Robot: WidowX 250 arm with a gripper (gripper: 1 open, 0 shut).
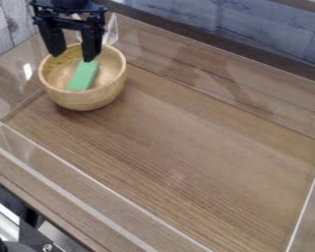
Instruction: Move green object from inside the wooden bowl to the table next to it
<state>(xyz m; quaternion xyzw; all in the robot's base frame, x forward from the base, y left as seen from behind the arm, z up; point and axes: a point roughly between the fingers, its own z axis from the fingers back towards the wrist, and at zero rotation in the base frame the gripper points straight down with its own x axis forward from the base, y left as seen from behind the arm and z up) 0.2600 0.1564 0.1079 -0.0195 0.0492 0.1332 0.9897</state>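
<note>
inside the wooden bowl (pixel 86 101), the green object (pixel 83 76)

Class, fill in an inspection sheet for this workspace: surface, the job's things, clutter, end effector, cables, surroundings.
Surface: brown wood-grain table, glossy, with reflections.
Job's things: green object lying inside the round wooden bowl, toward one side of the table.
Clutter: nothing seen.
End effector: the end effector, dark, open, over the bowl's far part; nothing held.
Cables: black cables in the near left corner, off the tabletop.
Surroundings: clear low walls bordering the table.
</note>
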